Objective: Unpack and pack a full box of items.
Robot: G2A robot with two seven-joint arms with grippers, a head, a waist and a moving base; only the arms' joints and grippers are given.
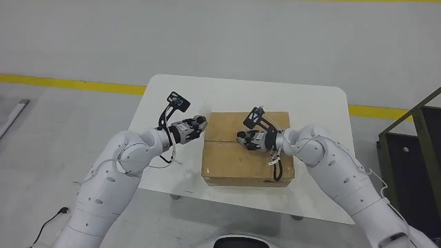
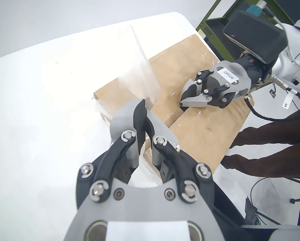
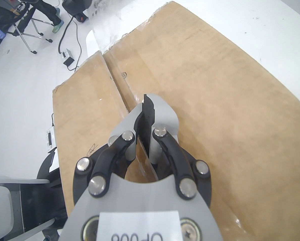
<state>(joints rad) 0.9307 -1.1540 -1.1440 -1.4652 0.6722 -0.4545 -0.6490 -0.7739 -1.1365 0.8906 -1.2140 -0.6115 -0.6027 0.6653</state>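
Box flaps shut, tape only partly lifted.
My left gripper is pinched on the clear sealing-tape strip at the end of the brown cardboard box on the white table. My right gripper, fingers together, sits on the flap seam. I judge that unpacking and repacking all remain.

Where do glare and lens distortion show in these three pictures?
Left wrist view: the clear tape strip held by the left hand shines whitish, and the cardboard box glints near the right hand. Right wrist view: the box's straight edges bow, as does the rim of the white table. Top view: even light, no glare on the box.
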